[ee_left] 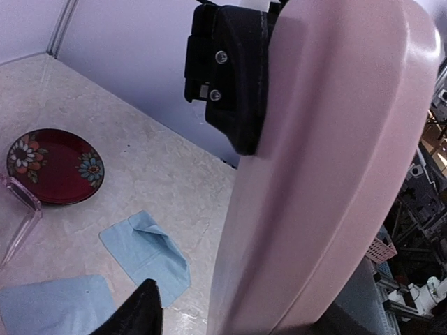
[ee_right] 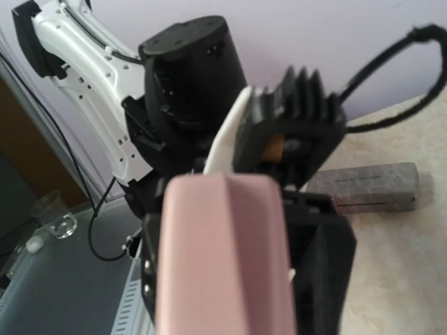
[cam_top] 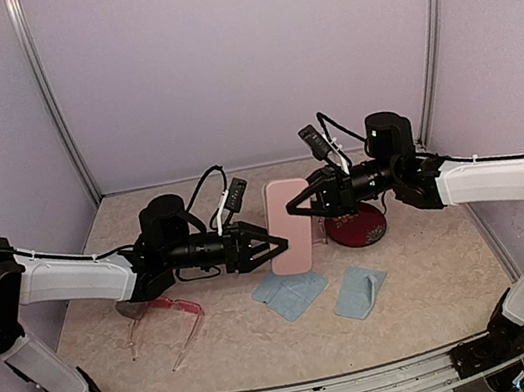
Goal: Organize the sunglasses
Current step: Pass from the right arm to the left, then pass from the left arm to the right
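An oblong pink case (cam_top: 289, 224) stands upright above the table between both arms. My right gripper (cam_top: 295, 207) is shut on its upper part; in the right wrist view the case (ee_right: 220, 258) fills the gap between the black fingers (ee_right: 328, 272). My left gripper (cam_top: 279, 247) stands open around the case's lower part, and one fingertip (ee_left: 140, 310) is still apart from the pink wall (ee_left: 314, 181). The red-pink sunglasses (cam_top: 172, 308) lie unfolded at the front left, under the left arm. A pale clear-pink frame part (ee_left: 19, 213) shows beside the plate.
A dark red flowered plate (cam_top: 357, 227) sits right of the case. Two light-blue cloths (cam_top: 290, 295) (cam_top: 360, 292) lie in front of it. A grey case (ee_right: 363, 187) lies on the table beyond the left arm. Walls enclose the back and sides.
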You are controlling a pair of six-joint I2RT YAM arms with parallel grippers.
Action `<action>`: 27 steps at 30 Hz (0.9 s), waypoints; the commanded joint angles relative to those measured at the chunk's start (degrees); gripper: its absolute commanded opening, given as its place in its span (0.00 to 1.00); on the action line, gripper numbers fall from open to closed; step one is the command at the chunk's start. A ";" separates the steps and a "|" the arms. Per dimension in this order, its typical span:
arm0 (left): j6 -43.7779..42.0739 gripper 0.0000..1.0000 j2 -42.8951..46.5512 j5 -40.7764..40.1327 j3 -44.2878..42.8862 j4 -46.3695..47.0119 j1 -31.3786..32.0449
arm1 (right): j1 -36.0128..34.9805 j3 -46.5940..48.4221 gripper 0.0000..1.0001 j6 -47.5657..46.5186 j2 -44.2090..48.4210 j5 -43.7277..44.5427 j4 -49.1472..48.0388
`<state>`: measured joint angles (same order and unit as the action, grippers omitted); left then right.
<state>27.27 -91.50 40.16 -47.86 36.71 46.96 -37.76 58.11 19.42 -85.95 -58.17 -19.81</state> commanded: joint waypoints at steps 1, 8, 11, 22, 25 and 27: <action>1.05 0.53 -0.68 1.36 -0.92 2.87 0.92 | -0.39 1.03 0.07 2.69 -0.80 -0.46 -4.79; 1.56 0.24 0.25 -2.04 -0.53 2.44 0.94 | -0.39 2.93 0.28 3.99 -2.76 6.03 -1.02; 1.88 0.14 0.68 -5.12 -0.65 0.69 0.80 | -0.39 3.99 0.58 4.47 -3.13 9.77 1.74; -1.03 0.04 2.44 -31.71 -4.76 -14.23 5.18 | -3.54 6.50 1.00 6.51 -1.99 30.45 11.90; -2.27 0.04 1.60 -38.42 -7.40 -18.05 7.69 | -5.34 7.60 1.00 8.91 -3.16 37.39 14.45; -1.77 0.03 1.03 -41.20 -8.53 -19.47 8.49 | -6.27 7.49 1.00 10.01 -3.71 39.58 14.31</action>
<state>27.33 -90.76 9.89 -52.14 20.58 53.39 -42.09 63.94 26.68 -88.62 -28.23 -8.64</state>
